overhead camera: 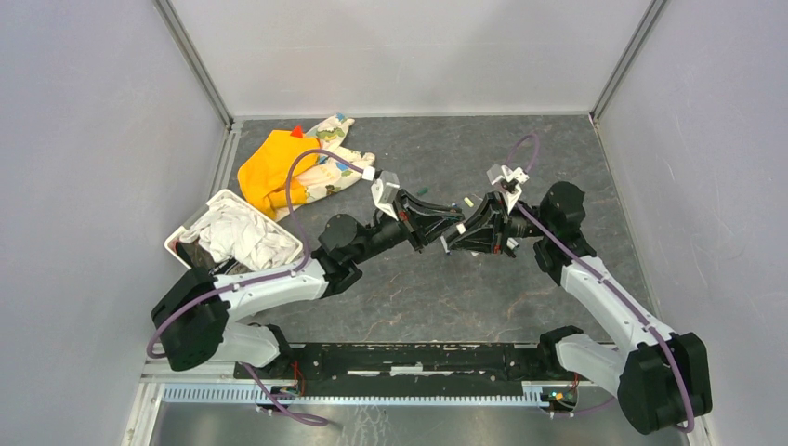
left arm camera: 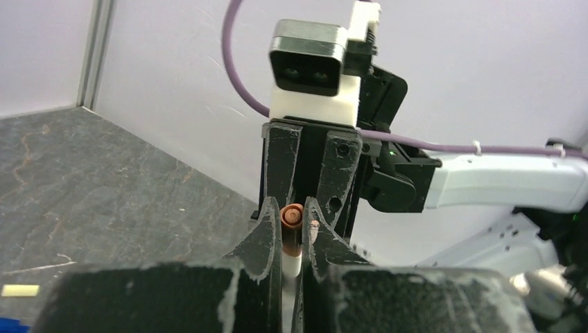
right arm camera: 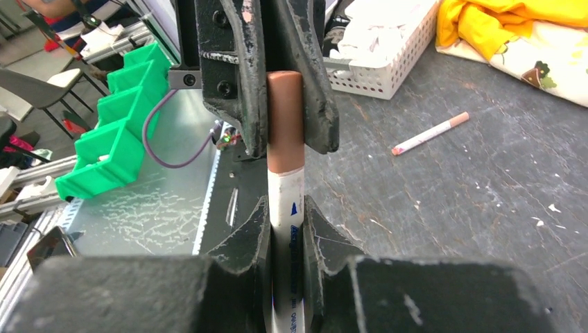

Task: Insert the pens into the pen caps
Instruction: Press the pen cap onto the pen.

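My two grippers meet tip to tip above the middle of the table. The right gripper [right arm camera: 285, 205] [overhead camera: 465, 232] is shut on the white barrel of a pen [right arm camera: 286, 191] with blue print. A brown pen cap [right arm camera: 284, 118] [left arm camera: 291, 216] sits over that pen's end, in line with the barrel. My left gripper [left arm camera: 292, 208] [overhead camera: 442, 232] is shut on this cap, one finger on each side. A second pen [right arm camera: 430, 133] with a tan end lies flat on the table. A small cream cap [overhead camera: 469, 200] [left arm camera: 19, 291] and a dark green one [overhead camera: 421, 191] lie on the table beyond the grippers.
A white basket [overhead camera: 181, 243] holding white cloth stands at the left, with an orange cloth [overhead camera: 265, 167] and a patterned cloth [overhead camera: 330, 167] behind it. Green bins [right arm camera: 111, 146] stand off the table's near edge. Walls close the table on three sides.
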You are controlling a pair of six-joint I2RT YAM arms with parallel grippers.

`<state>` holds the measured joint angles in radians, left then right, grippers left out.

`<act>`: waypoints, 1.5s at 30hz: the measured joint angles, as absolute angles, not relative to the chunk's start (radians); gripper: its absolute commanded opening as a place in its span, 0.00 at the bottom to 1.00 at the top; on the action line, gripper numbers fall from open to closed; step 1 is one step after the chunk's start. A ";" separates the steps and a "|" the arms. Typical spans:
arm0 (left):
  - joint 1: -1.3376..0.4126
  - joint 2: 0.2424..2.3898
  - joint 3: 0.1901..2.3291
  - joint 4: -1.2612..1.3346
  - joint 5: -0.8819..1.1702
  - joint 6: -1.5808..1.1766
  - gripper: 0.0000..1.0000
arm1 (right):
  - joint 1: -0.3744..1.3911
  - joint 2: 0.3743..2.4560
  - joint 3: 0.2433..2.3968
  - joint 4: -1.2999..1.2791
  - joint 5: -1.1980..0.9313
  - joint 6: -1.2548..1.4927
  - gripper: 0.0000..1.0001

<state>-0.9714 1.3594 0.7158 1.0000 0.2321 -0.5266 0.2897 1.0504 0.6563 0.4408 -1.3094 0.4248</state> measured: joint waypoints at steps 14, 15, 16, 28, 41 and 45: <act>-1.032 1.422 0.589 1.208 0.002 -0.646 0.02 | 0.296 1.111 0.700 0.253 -1.322 0.320 0.00; -1.035 1.430 0.603 1.206 0.002 -0.617 0.02 | 0.291 1.111 0.696 0.274 -1.325 0.331 0.00; -1.037 1.438 0.617 1.201 0.000 -0.594 0.02 | 0.284 1.111 0.695 0.294 -1.329 0.340 0.00; -1.108 1.468 0.674 1.159 0.028 -0.349 0.02 | 0.264 1.111 0.625 0.514 -1.441 0.425 0.00; -1.101 1.459 0.623 1.178 0.169 -0.405 0.02 | 0.279 1.070 0.650 0.153 -1.497 0.100 0.00; -1.101 1.431 0.678 0.981 0.143 -0.364 0.02 | 0.270 1.069 0.651 0.057 -1.438 0.020 0.00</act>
<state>-1.1007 1.4315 0.6785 0.9813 0.1432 -0.3645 0.2699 1.0691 0.6506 0.0566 -1.4384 0.0200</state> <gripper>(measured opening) 0.088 0.194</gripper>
